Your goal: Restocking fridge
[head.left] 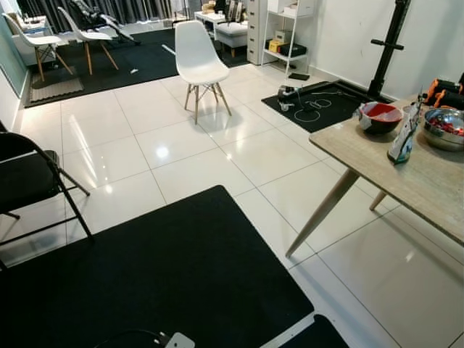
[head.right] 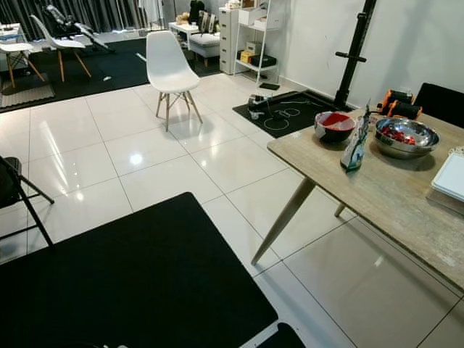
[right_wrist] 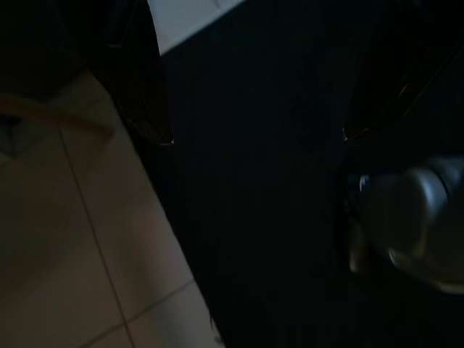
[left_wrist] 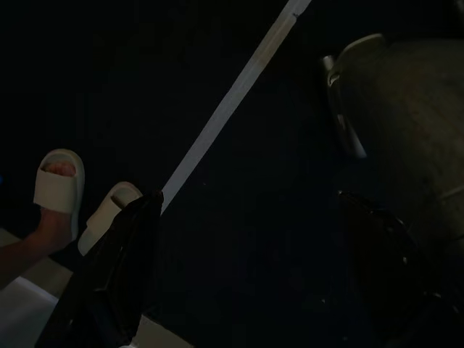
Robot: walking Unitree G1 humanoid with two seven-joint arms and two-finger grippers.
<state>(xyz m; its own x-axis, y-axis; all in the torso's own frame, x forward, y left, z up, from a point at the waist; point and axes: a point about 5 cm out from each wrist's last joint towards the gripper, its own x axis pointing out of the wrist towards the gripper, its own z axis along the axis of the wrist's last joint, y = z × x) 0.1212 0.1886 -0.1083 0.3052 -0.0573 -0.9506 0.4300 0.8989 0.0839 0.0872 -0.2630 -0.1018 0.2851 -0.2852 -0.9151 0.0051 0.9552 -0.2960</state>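
Observation:
A wooden table (head.right: 391, 196) stands at my right. On it are a red bowl (head.right: 335, 125), a steel bowl (head.right: 402, 136) of red items, an upright pouch (head.right: 354, 148) and a white tray (head.right: 453, 177). Both arms hang over the black mat. In the dark left wrist view my left gripper (left_wrist: 246, 268) is open, its fingers (left_wrist: 109, 275) wide apart with nothing between. My right gripper (right_wrist: 257, 138) is open too, above the edge between mat and tile.
A black mat (head.left: 145, 283) covers the floor in front of me. A white chair (head.left: 197, 58) stands on the tiles ahead, a black folding chair (head.left: 29, 181) at my left. A person's feet in white slippers (left_wrist: 58, 188) are close by. A black stand (head.left: 388, 47) rises beyond the table.

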